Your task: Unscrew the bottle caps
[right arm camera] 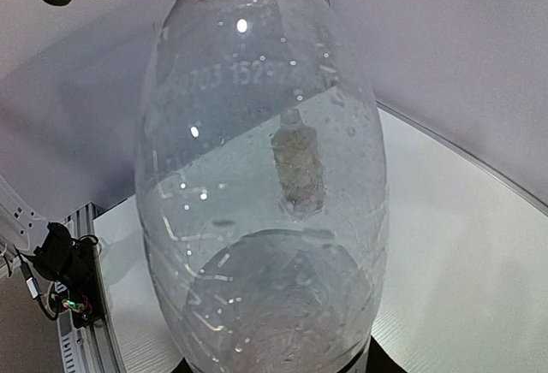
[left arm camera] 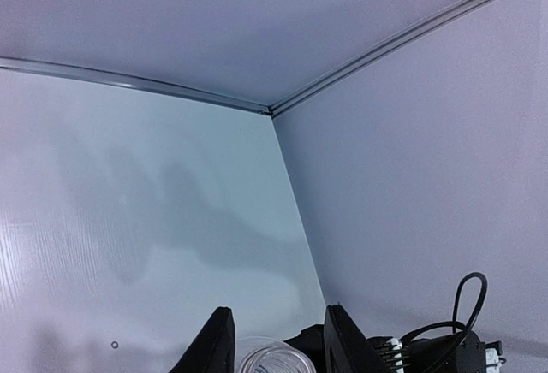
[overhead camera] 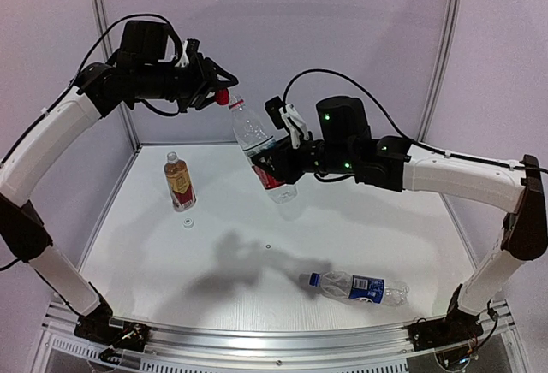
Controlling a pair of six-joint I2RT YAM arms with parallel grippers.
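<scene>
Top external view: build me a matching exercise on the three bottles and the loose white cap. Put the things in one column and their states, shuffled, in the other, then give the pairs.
Things
1. amber bottle
2. red-label bottle
3. blue-label bottle
4. white cap

States
A. lying on its side on the table
B. lying loose on the table, close to the amber bottle
C. tilted in the air, gripped by the right hand
D. standing upright on the table

Pairs: 1-D, 2-C, 3-A, 4-B
</scene>
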